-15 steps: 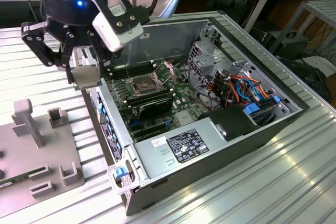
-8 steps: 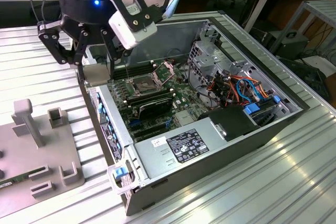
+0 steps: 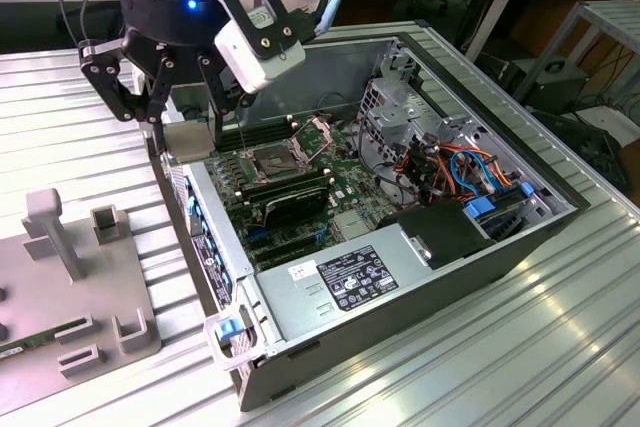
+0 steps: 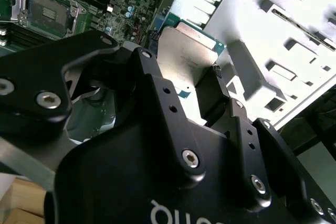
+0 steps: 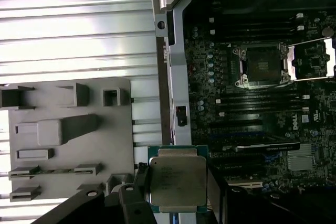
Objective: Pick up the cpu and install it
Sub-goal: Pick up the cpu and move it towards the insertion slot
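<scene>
A: Quick rundown, biggest first pls.

B: Ribbed metal table [image 3: 560, 337] under everything. On it a PC case [image 3: 420, 307] lies on its side, open face up.

A: Next to it?

B: Grey fixture plate [image 3: 70, 297] w/ slots & posts, just beside the case on the exterior view's left.

A: Inside the case?

B: Green mobo [image 3: 345, 162] lies flat on the case floor. PSU [image 3: 350, 277] sits at the end nearest the exterior view's camera. Orange & blue cables [image 3: 460, 162] bunch up on the exterior view's right.

A: Arm?

B: Black gripper [image 3: 188, 135] hangs over the case wall on the exterior view's left, i.e. the wall next to the fixture plate.

A: Claw state?

B: Clamped on the cpu [image 5: 177, 181]. In both wrist views it's pinched by two opposite edges; one finger [image 5: 142, 182] shows dark against the chip's side.

A: Socket?

B: Socket [image 5: 261, 65] sits mid-mobo w/ its metal frame swung open & the dark square bed showing. Black RAM sticks [image 3: 290, 202] run alongside it.

A: Cpu vs socket?

B: Well apart. Cpu is held in the air, silver top facing the wrist cams, above the case wall & the mobo's edge, between fixture plate & socket.
</scene>
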### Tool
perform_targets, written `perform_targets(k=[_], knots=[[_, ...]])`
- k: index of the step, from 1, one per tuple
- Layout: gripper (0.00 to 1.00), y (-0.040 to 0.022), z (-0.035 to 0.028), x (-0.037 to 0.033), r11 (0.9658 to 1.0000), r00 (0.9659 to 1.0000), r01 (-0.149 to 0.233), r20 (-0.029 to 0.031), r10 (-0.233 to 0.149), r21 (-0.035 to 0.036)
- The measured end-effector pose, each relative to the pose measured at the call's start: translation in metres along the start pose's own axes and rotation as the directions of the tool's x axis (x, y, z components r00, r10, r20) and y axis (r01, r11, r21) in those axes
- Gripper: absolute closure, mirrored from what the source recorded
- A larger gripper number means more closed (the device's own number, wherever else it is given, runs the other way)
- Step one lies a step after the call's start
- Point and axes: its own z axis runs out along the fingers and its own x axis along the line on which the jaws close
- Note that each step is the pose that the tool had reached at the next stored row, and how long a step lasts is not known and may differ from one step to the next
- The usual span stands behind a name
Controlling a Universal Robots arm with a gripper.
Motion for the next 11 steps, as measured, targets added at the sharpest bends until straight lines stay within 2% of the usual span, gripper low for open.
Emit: perform_targets(k=[3, 7, 9, 11], knots=[[0.46, 0.0004, 0.0001, -0.0054, 1.0, 1.0, 0.0, 0.0, 0.0, 0.0], [0.46, 0.0012, 0.0004, -0.0196, 1.0, 1.0, 0.0, -0.0001, 0.0, 0.0002], [0.46, 0.002, 0.0007, -0.032, 1.0, 1.0, 0.0, 0.0, 0.0, 0.0], [0.46, 0.0025, 0.0008, -0.0397, 1.0, 1.0, 0.0, 0.0, 0.0, 0.0]])
